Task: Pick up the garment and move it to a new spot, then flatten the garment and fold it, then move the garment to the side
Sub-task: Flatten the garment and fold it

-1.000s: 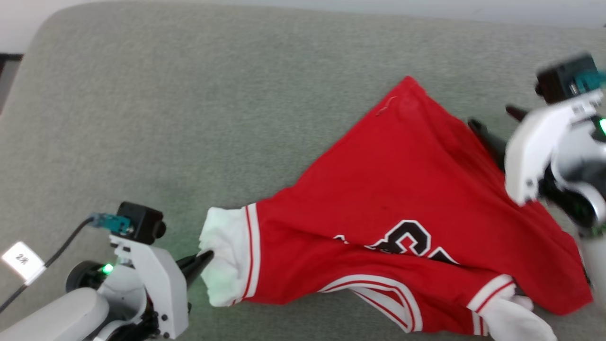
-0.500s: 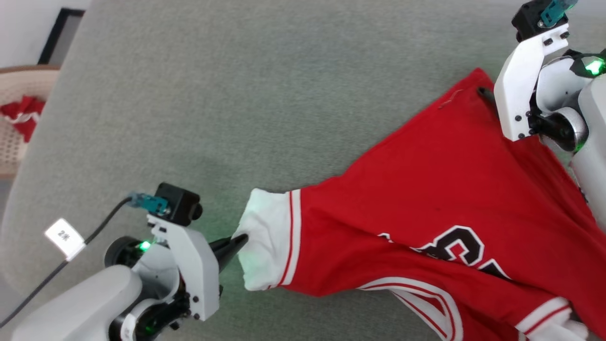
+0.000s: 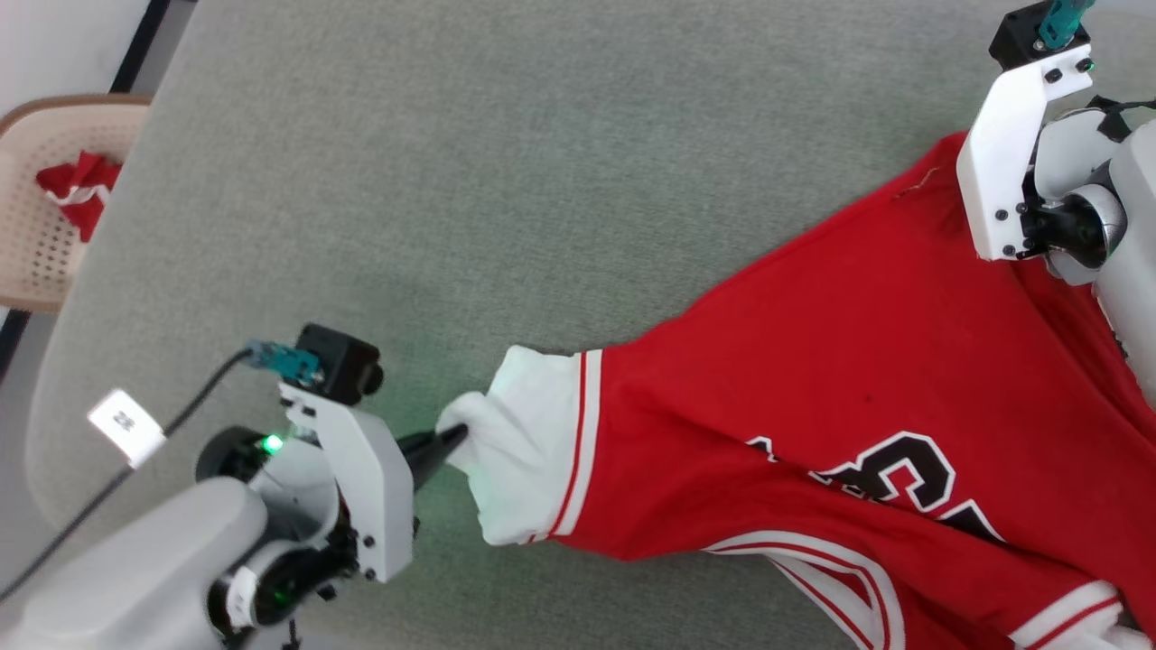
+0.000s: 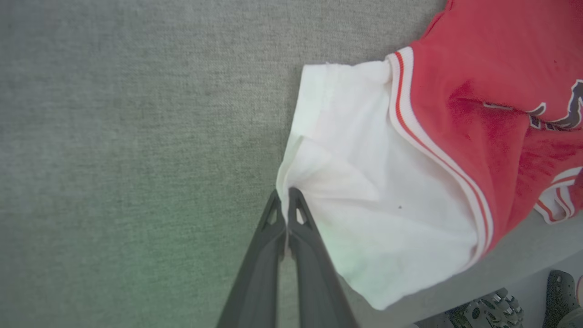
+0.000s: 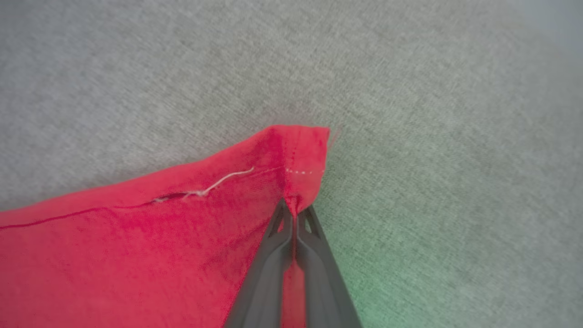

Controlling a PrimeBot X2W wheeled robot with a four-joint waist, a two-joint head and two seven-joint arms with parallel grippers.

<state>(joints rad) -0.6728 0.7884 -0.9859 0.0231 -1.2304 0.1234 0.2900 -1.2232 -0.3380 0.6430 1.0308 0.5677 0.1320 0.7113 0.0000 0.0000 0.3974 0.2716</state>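
**Fig. Two-point hold on the red jersey T-shirt (image 3: 813,361) lying on the grey padded surface (image 3: 452,181).**

The right gripper (image 5: 295,207), wide open a second ago as it came in over the hem, now has its fingers pinched together on the red hem corner (image 5: 300,150). The left gripper (image 4: 286,196) is likewise closed, on the cuff edge of the white sleeve (image 4: 364,191). The T-shirt lies slack and diagonal between the two holds, lettering upward. With opposite ends secured, it appears ready to be lifted and carried, or drawn taut for flattening.
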